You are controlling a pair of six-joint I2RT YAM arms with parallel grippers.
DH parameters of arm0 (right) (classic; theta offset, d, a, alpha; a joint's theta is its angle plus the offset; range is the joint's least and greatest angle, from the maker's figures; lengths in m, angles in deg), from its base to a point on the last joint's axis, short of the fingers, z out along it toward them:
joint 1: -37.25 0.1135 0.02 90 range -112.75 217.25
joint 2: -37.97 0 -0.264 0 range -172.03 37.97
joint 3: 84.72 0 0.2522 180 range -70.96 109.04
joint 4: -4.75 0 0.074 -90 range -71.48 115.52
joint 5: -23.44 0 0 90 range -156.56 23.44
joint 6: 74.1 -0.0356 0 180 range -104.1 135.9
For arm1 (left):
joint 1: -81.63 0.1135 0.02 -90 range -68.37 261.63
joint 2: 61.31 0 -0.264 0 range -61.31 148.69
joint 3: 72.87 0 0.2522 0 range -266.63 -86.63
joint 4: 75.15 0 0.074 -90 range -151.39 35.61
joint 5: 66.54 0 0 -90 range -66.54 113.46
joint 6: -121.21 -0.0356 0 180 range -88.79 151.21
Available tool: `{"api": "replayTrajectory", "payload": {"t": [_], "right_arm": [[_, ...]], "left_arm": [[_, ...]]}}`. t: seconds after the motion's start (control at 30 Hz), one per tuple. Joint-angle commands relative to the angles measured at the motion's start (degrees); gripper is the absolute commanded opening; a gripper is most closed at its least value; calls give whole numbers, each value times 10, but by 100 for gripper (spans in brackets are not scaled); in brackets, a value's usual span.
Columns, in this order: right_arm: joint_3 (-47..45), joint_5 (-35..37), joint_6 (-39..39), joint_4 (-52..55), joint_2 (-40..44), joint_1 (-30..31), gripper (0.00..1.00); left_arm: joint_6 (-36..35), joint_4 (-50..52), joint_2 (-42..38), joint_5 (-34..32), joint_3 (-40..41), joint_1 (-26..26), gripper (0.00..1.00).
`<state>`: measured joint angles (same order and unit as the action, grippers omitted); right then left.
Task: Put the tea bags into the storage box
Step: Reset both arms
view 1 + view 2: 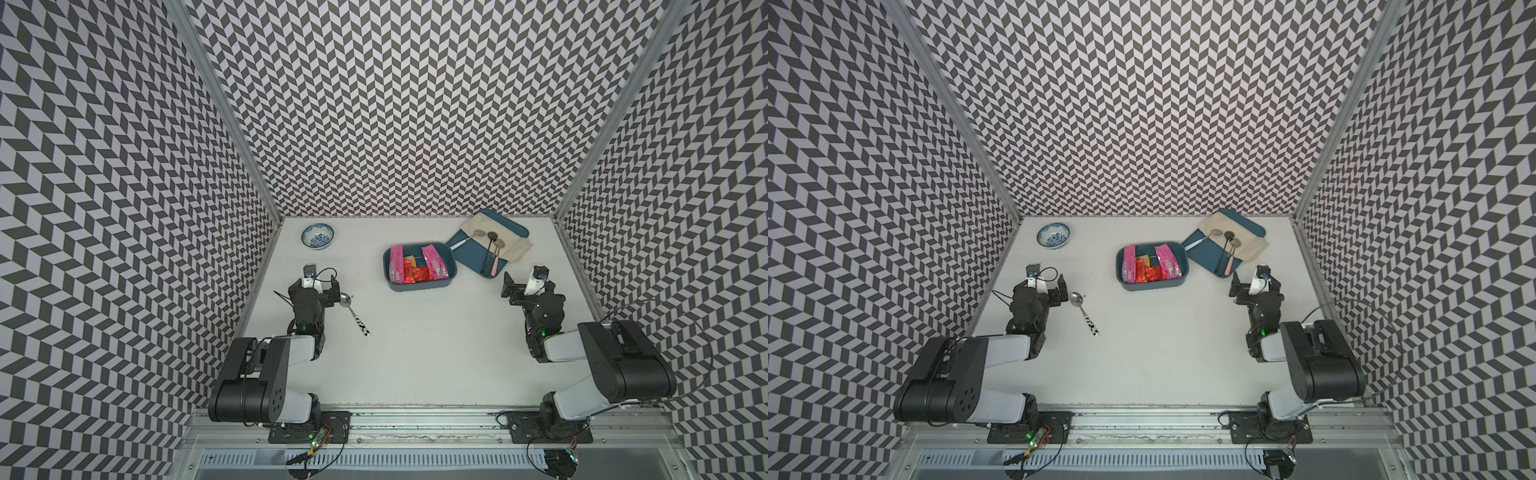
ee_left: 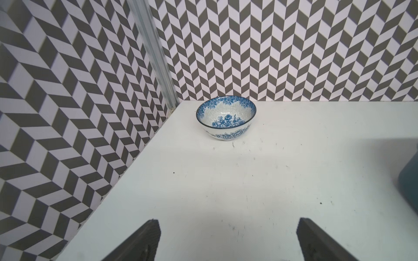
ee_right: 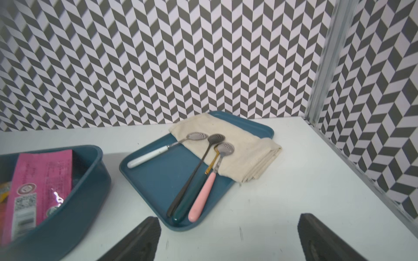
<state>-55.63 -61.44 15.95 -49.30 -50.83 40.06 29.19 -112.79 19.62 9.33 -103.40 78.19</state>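
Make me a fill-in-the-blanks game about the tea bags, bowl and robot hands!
1. The tea bags lie in the storage box; the two longest are ____.
2. The bowl has ____ flowers.
3. The left gripper and the right gripper both stand ____.
4. The lone spoon lies on the table beside the ____ arm.
Missing words: pink, blue, open, left.

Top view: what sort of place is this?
Probably a robot test cell, not a home: a left arm and right arm mounted on an aluminium rail, a white table boxed in by chevron-patterned walls, and staged tableware like the bowl.
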Motion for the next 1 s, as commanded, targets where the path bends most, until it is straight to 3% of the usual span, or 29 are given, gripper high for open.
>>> {"api": "replayTrajectory", "payload": {"t": [0.0, 0.03, 0.1, 0.17, 0.2, 0.3, 0.37, 0.4, 0.47, 0.53, 0.6, 0.67, 0.73, 0.97], "right_arm": [[-2, -7, 6, -38, 4, 0, 99], [-1, -7, 6, -35, 5, 0, 99], [0, -7, 6, -31, 6, 0, 99], [0, -7, 6, -31, 6, 0, 99], [0, -7, 6, -31, 6, 0, 99], [0, -7, 6, -31, 5, 0, 99], [0, -7, 7, -31, 5, 0, 99], [0, -7, 6, -31, 6, 0, 99], [0, -8, 6, -31, 6, 0, 99], [0, -7, 6, -31, 6, 0, 99], [0, -6, 6, -31, 6, 0, 99], [0, -7, 6, -32, 6, 0, 99], [0, -8, 6, -31, 6, -1, 99], [4, -7, 6, -26, 4, 0, 99]], "left_arm": [[17, -76, -23, -2, 12, -30, 99], [-11, -83, -7, 5, 2, -40, 99], [-29, -123, 53, -62, -15, -64, 99], [-6, -145, 64, -83, -11, -54, 100], [12, -132, 48, -77, -1, -46, 100], [13, -264, 43, -76, 72, -42, 100], [15, -259, 44, -62, 70, -38, 100], [25, -249, 58, -46, 65, -31, 100], [4, -327, 110, -55, 60, -29, 100], [42, -184, 64, -18, 30, -12, 100], [33, -256, 95, 0, 39, 2, 100], [50, -180, 69, 17, 23, 9, 100], [41, -223, 83, 17, 33, 11, 100], [44, -201, 76, 17, 28, 11, 100]]}}
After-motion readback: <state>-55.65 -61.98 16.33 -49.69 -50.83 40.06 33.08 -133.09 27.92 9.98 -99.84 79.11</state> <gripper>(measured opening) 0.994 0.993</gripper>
